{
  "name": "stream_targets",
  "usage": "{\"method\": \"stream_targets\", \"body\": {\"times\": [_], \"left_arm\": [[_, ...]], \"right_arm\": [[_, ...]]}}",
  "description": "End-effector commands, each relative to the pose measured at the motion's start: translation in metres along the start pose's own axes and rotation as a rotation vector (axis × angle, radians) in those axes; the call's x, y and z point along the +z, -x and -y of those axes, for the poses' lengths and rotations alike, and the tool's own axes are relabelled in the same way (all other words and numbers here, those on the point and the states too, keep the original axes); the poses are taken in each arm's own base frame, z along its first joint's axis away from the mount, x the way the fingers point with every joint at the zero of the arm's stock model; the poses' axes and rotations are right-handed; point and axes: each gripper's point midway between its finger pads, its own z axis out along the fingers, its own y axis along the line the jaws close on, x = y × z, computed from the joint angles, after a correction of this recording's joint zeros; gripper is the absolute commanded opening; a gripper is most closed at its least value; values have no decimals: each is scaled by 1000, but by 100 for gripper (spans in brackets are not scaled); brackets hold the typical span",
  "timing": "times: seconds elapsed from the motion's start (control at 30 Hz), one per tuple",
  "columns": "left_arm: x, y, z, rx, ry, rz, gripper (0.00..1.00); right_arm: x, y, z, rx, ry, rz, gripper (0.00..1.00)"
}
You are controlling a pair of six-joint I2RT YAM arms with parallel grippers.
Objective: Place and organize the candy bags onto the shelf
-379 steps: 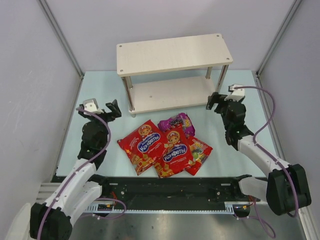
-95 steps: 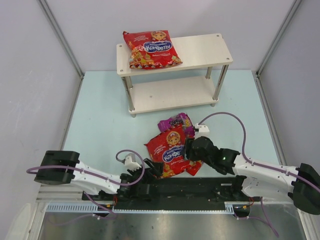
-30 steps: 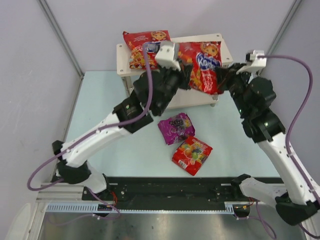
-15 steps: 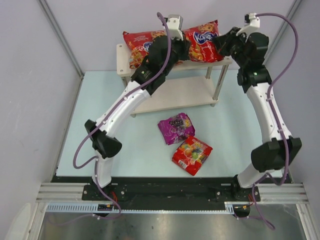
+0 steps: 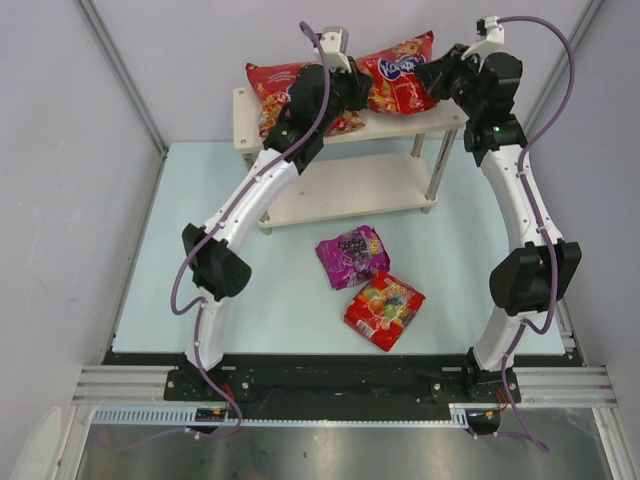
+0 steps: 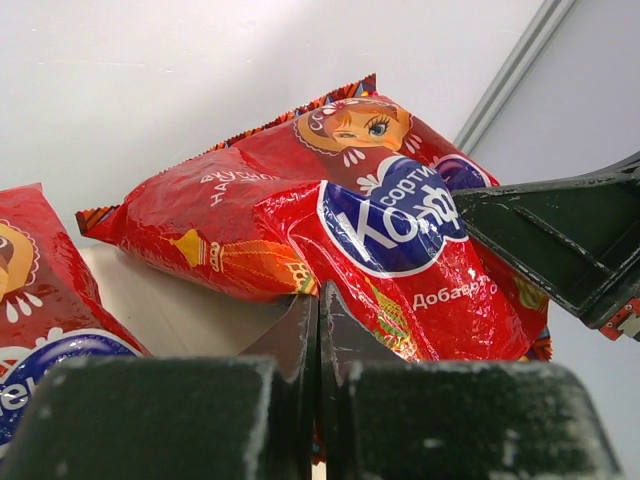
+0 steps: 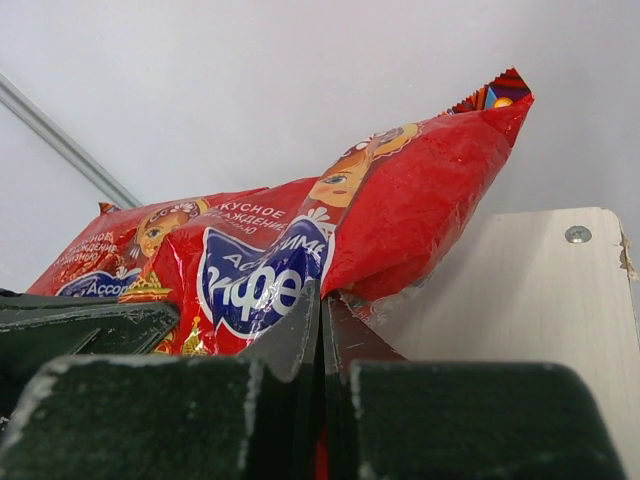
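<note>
A large red candy bag [image 5: 398, 78] with a blue label sits tilted over the right half of the shelf's top board [image 5: 447, 113]. My left gripper [image 5: 360, 92] is shut on its left edge [image 6: 400, 220]. My right gripper [image 5: 433, 80] is shut on its right edge [image 7: 400, 205]. In both wrist views the jaws are pressed together, left gripper [image 6: 318, 300] and right gripper [image 7: 322, 295], with a sliver of bag pinched between them. Another large red bag [image 5: 272, 88] lies on the board's left half. The small purple bag [image 5: 352, 255] and the small red gummy bag [image 5: 384, 308] lie on the table.
The shelf's lower board [image 5: 345, 185] is bare, with metal posts at its corners [image 5: 436, 165]. The shelf stands close to the white back wall [image 5: 200, 40]. Both arms stretch far forward over the table, the left one crossing above the shelf's left side.
Both arms have carried the second large red bag up and back, from in front of the shelf to over the right half of its top board. Both grips went from open to shut.
</note>
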Motion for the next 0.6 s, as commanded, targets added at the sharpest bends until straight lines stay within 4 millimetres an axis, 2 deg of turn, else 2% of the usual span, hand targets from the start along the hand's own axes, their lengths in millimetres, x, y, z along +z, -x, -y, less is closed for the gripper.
{"method": "stream_targets", "body": {"times": [0.0,0.03,0.13,0.17,0.2,0.23,0.27,0.3,0.4,0.47,0.5,0.57], "left_arm": [[-8,31,31,-41,-126,83,0],[-12,35,33,-44,-129,86,0],[-16,27,33,-51,-133,57,0],[-22,35,36,-50,-138,71,0],[-23,24,34,-51,-133,49,0],[-25,22,34,-49,-132,46,0],[-32,32,38,-49,-142,67,0],[-32,22,34,-49,-135,50,0],[-41,19,32,-51,-128,49,1],[-46,22,33,-55,-134,64,9],[-49,23,32,-56,-132,65,19],[-50,25,32,-53,-129,68,33]], "right_arm": [[-8,43,-45,-41,147,104,0],[-7,40,-44,-36,148,94,0],[-8,36,-39,-24,141,77,0],[-10,36,-36,-22,138,73,0],[-10,32,-35,-15,139,64,0],[-10,29,-33,-9,137,55,0],[-10,27,-31,-5,135,46,0],[-10,22,-28,1,136,31,0],[-10,12,-25,12,139,4,0],[-10,6,-23,21,139,-10,0],[-10,4,-22,22,138,-15,0],[-11,-2,-20,24,130,-26,0]]}}
